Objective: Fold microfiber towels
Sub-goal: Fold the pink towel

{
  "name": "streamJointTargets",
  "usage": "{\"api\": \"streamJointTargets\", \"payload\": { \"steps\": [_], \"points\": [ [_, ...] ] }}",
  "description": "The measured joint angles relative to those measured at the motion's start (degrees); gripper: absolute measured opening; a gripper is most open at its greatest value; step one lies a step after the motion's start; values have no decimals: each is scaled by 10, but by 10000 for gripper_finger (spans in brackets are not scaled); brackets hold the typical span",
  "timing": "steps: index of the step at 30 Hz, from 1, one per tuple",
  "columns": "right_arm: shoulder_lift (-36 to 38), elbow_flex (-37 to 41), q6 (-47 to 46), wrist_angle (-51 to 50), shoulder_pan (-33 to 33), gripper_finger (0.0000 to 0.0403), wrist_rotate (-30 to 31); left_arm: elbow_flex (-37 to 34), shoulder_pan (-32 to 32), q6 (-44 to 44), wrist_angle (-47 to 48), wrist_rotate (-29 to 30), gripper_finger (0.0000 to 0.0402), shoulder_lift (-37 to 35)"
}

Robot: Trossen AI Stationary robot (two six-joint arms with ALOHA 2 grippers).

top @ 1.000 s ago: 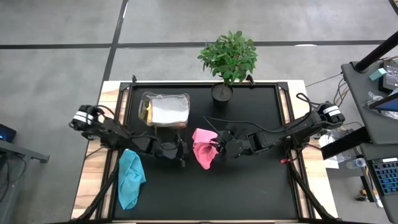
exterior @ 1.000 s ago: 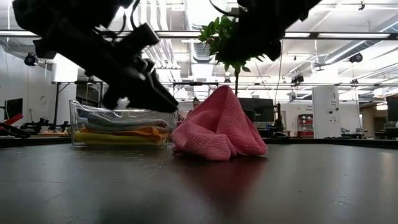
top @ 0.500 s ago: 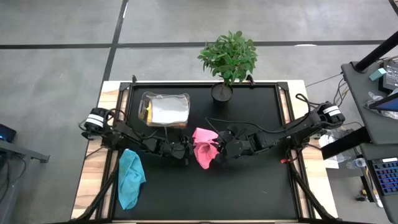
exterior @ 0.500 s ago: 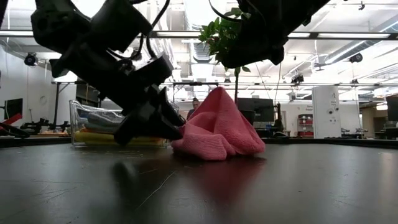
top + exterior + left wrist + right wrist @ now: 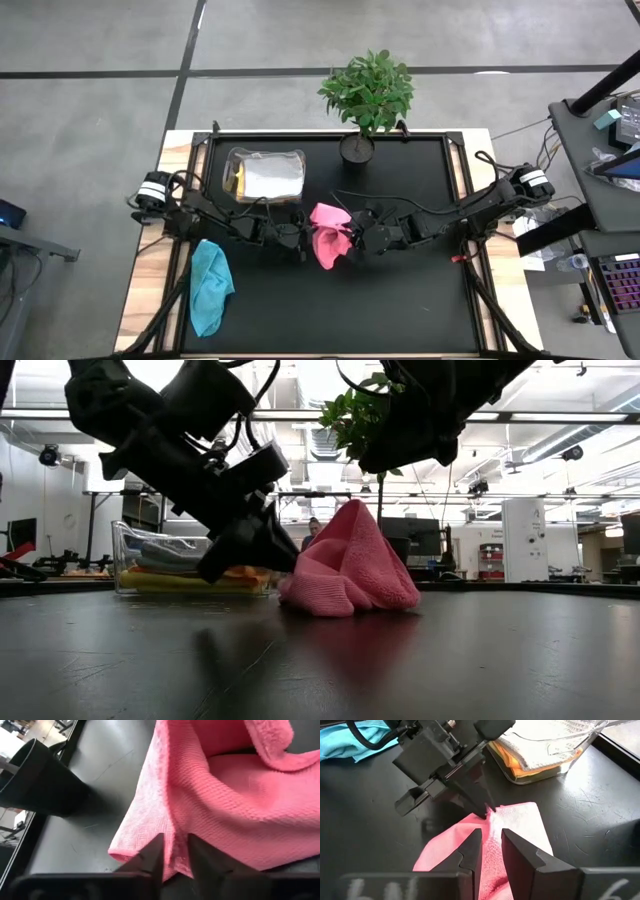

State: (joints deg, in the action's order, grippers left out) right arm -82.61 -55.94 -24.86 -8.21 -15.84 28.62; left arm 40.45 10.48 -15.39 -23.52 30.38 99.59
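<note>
Black and matte, the tabletop (image 5: 400, 290) sits in a pale wooden frame on a grey concrete floor; the low view looks across it into a bright workshop with ceiling lights and distant equipment. At the middle of the table lies the pink microfiber towel (image 5: 330, 235), a soft waffle-textured cloth crumpled into a peaked heap with a rolled lower hem.

Reaching in from the left side, the left gripper (image 5: 172, 855) has its two dark fingers nearly together, pinching a fold at the towel's edge close to the table. From the opposite side, the right gripper (image 5: 490, 847) comes down on the top of the heap, its fingers narrowly parted with pink cloth between them; the two grippers nearly meet there.

Behind the towel and toward the left stands a clear plastic box (image 5: 265, 176) with rounded corners, holding folded cloths in layers: white-grey uppermost, orange and yellow beneath. A teal microfiber towel (image 5: 208, 285) lies loosely rumpled at the table's left edge, inside the wooden frame. A small leafy green plant in a black pot (image 5: 358, 148) stands at the far edge. The near half of the table is bare black surface except for the teal towel at its left.
</note>
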Motion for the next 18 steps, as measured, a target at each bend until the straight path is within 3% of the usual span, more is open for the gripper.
{"api": "streamJointTargets", "payload": {
  "steps": [2, 4, 18],
  "points": [
    [0, 0, 0, 0, 0, 63, 0, 0, 0, 0, 0, -1, 26, 0],
    [0, 1, 0, 0, 0, 63, 0, 0, 0, 1, 0, -1, 9, -1],
    [0, 3, 0, 3, 0, 63, 0, 18, 8, 0, 0, -1, 0, -60]
  ]
}}
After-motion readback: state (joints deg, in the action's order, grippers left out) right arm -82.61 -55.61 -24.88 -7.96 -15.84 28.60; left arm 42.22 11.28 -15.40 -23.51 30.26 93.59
